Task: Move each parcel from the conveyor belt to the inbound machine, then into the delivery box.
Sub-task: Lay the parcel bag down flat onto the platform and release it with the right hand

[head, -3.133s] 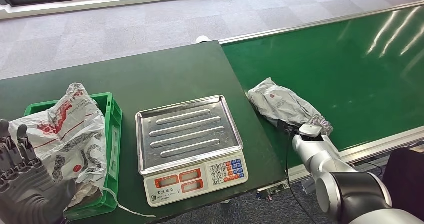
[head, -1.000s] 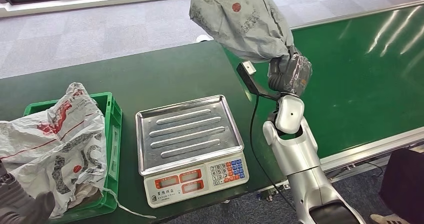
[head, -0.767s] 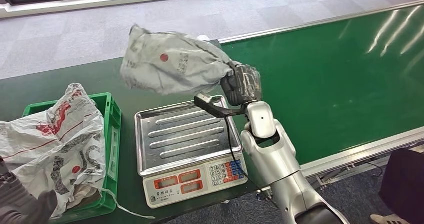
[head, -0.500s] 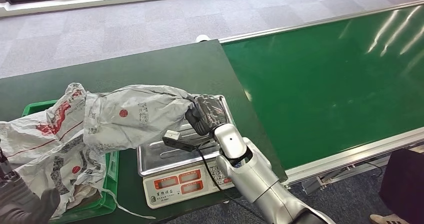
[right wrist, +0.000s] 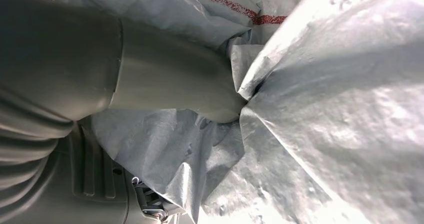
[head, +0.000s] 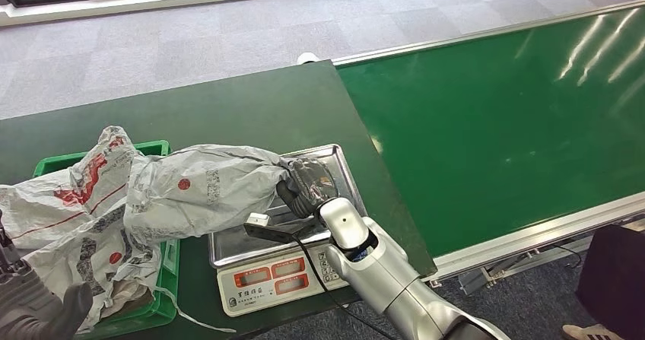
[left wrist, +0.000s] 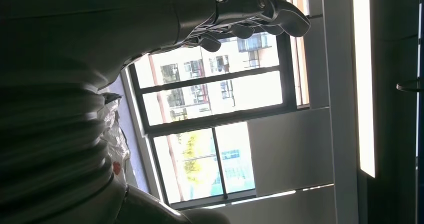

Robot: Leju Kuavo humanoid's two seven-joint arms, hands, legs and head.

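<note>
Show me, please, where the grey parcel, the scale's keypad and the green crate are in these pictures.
grey parcel (head: pixel 201 192), head view, middle of the bag beside its red dot.
scale's keypad (head: pixel 331 266), head view, the coloured keys on the front panel.
green crate (head: pixel 172 255), head view, its near right wall.

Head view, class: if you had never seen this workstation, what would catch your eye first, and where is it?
First, the crumpled grey parcel, gripped at one end by the robot's right hand and stretched from above the scale's steel tray towards the green crate. Next, the white parcel with red print heaped in that crate at the table's left end. Then the broad green conveyor belt on the right.
</note>
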